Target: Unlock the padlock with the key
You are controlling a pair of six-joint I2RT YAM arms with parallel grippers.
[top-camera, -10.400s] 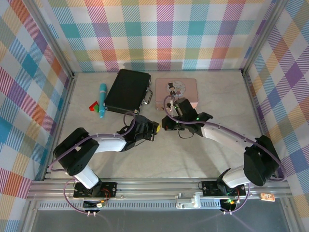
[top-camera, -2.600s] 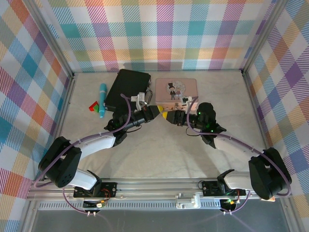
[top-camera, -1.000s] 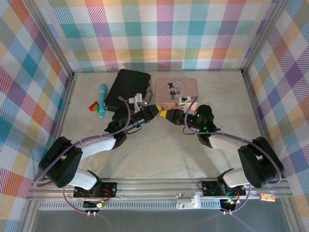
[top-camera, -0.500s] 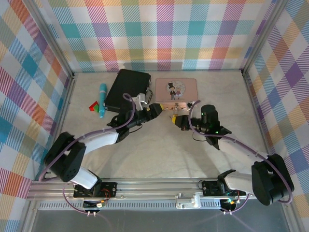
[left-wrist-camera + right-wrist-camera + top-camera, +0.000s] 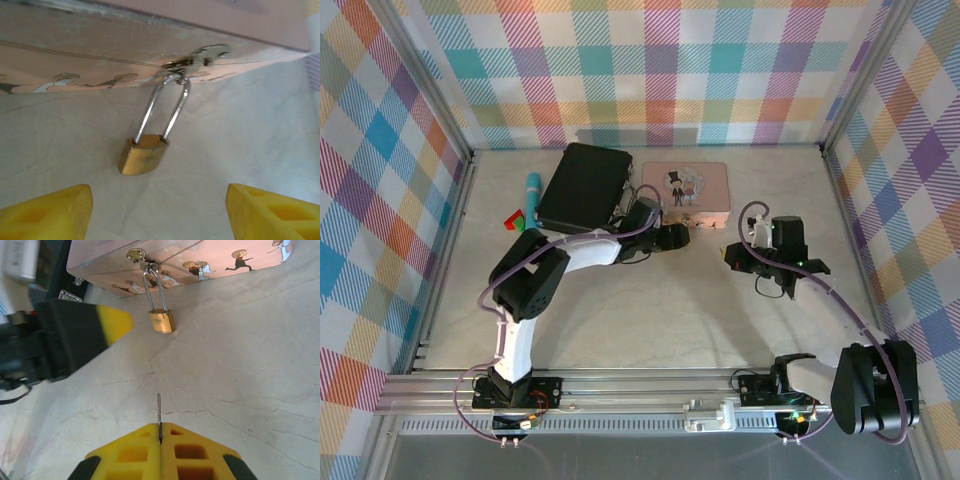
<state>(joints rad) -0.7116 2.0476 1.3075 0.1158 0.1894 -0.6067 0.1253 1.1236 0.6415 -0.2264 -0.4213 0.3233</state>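
Padlock (image 5: 144, 157): small brass body lying on the table (image 5: 260, 140), thin shackle threaded through the hasp (image 5: 205, 52) on the near side of the pink tin (image 5: 685, 185) (both shackle legs run into the body). Left gripper (image 5: 160, 210): released, yellow fingers spread wide with nothing between them, pointed at the padlock from just short of it. Right gripper (image 5: 160, 440): clenched on the key (image 5: 159, 412), whose thin blade sticks out between the closed fingers toward the padlock, apart from it, above the bare table to the right.
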